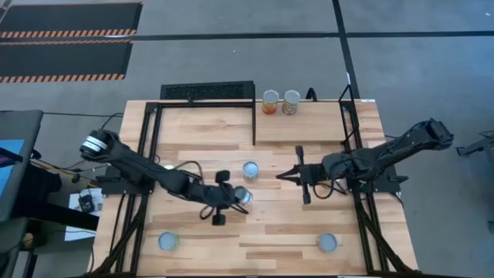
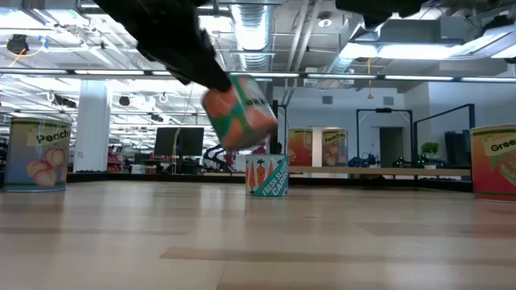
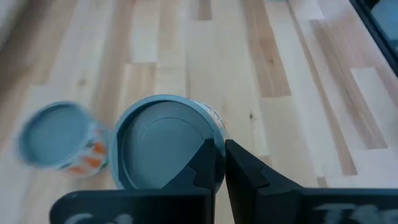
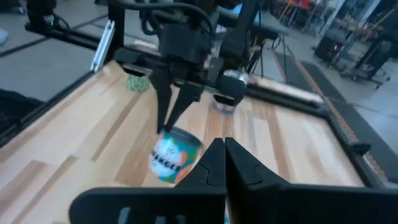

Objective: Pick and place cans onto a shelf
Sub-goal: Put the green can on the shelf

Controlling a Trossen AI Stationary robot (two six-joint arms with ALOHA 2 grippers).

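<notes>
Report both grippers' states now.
Left gripper: shut on a can, lifted off the table.
Right gripper: shut, holding nothing.

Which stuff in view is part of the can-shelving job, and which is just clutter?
Job: tilted orange-labelled tin can, clamped in left gripper; five more silver-topped tin cans, two on the light-wood, black-barred shelf.
Not job: black slatted grille; idle shut right gripper mid-table.
</notes>
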